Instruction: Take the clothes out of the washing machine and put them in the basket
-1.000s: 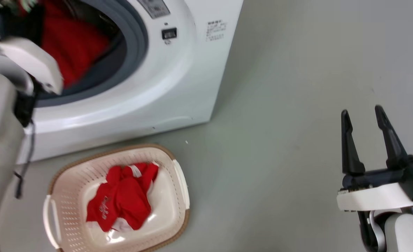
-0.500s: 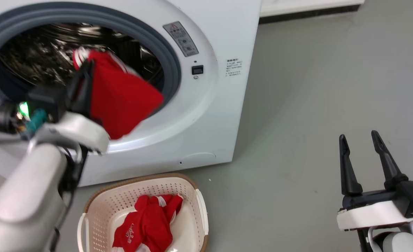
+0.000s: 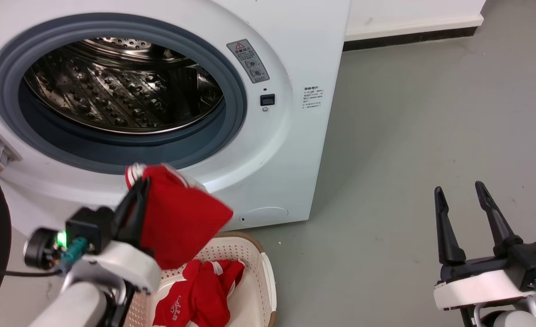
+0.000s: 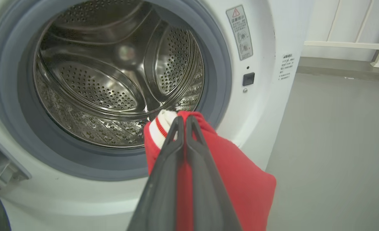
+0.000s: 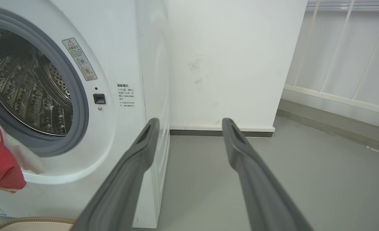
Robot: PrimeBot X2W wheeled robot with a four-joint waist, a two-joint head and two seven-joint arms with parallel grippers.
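Garment (image 3: 184,222) now outside washing machine (image 3: 295,145), pinched by left tool (image 3: 143,184), over basket (image 3: 270,281).

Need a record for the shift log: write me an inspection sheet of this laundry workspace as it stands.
Surface: grey floor, bare to the machine's right.
Job's things: washing machine porthole open, steel drum showing; held garment, red, hangs in front of the machine by the basket rim; second garment, red, lies in the basket.
Clutter: nothing seen.
Hands: left hand shut on the held garment's white-trimmed edge; right hand open, holding nothing, over the floor.
Cables: thin dark cable by the left wrist; teal connector there, another on the right wrist.
Surroundings: white wall with dark baseboard; white railing beyond.
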